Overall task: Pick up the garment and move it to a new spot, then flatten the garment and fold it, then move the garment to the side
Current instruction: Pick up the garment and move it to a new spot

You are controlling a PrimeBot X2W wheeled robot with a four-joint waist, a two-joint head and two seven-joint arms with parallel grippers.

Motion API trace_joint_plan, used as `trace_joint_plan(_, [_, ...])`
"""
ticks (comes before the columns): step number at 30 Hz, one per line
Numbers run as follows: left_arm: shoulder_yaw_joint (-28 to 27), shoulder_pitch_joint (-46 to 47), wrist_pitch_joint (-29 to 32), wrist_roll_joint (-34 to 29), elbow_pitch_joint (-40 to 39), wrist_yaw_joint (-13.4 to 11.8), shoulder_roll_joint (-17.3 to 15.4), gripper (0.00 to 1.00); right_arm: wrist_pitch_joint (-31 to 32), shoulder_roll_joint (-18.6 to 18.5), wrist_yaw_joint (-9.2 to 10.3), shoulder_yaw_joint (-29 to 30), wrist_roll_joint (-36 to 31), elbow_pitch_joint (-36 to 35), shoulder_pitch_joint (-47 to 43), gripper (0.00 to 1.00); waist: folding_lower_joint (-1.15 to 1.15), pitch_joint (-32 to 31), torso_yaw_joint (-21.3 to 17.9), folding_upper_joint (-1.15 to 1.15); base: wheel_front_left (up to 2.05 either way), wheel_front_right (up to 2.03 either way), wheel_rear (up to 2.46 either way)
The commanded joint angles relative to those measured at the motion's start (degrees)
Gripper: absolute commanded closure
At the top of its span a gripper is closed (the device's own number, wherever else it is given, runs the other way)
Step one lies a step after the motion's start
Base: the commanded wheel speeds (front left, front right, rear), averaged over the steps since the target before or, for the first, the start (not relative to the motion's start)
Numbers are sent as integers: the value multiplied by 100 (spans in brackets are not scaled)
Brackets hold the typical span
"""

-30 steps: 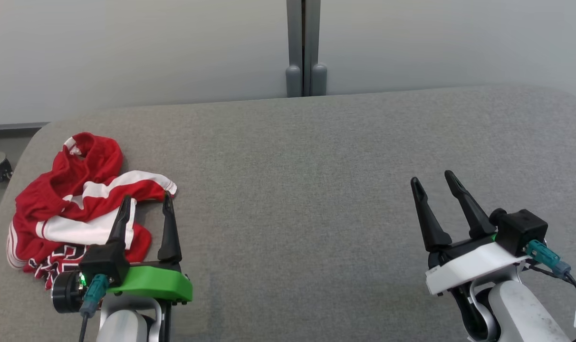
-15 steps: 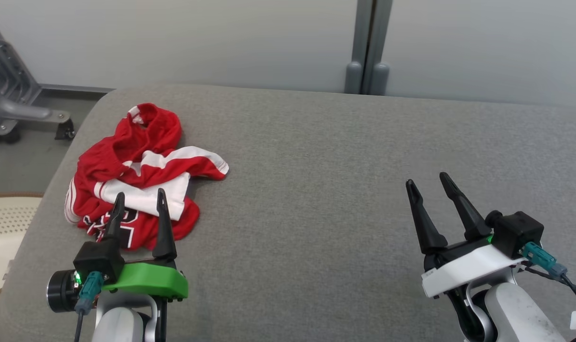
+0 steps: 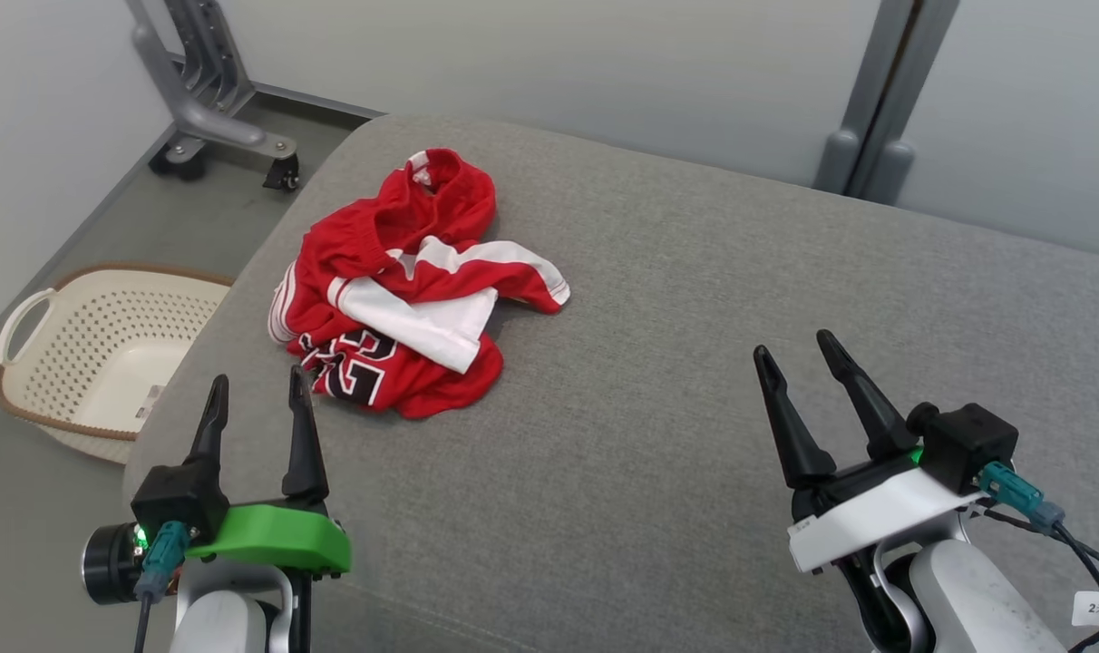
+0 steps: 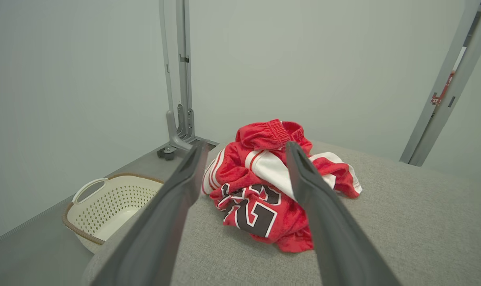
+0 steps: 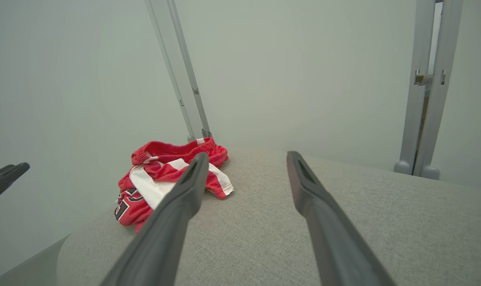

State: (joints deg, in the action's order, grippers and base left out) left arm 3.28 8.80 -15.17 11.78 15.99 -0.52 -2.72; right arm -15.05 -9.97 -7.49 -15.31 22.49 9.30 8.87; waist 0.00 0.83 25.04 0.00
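Now, a crumpled red garment (image 3: pixel 404 290) lies on the grey tabletop (image 3: pixel 695 299) just beyond the left pincer (image 3: pixel 257 381), spread wide; the right pincer (image 3: pixel 792 343), also wide, hovers well apart.

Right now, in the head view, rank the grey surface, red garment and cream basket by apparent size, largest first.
1. grey surface
2. red garment
3. cream basket, partly hidden behind the surface's edge and farther away, so garment versus basket is unsure.
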Motion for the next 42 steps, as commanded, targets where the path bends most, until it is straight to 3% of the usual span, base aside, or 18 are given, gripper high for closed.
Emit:
trace_joint_plan(1, [-28,24,1,41,19,22,-30,0,-18,-11,0,-1,19,-4,50,0,0,39,223,0,0,0,0])
trace_joint_plan(12, [-119,149,4,267,257,225,-29,0,-17,-25,0,-165,151,-57,159,0,0,100,67,0,0,0,0])
trace_joint_plan(14, [-95,310,242,289,401,267,-129,0,-18,-52,0,-206,160,-68,195,0,0,136,-34,0,0,0,0])
trace_joint_plan(19, [-230,898,1205,494,210,373,-480,0,-17,-72,0,-395,246,-49,269,0,0,209,-329,0,0,0,0])
trace_joint_plan(30, [-254,2289,4107,815,-214,481,-1441,0,-17,-53,0,-753,338,73,480,0,0,349,-1317,0,0,0,0])
trace_joint_plan(36, [-312,2718,5174,999,452,494,-1893,0,-17,-72,0,-913,377,97,627,0,0,519,-1938,0,0,0,0])
trace_joint_plan(42, [-552,2989,5747,1213,1303,363,-2163,0,-17,-140,0,-984,430,110,746,0,0,693,-2415,0,0,0,0])
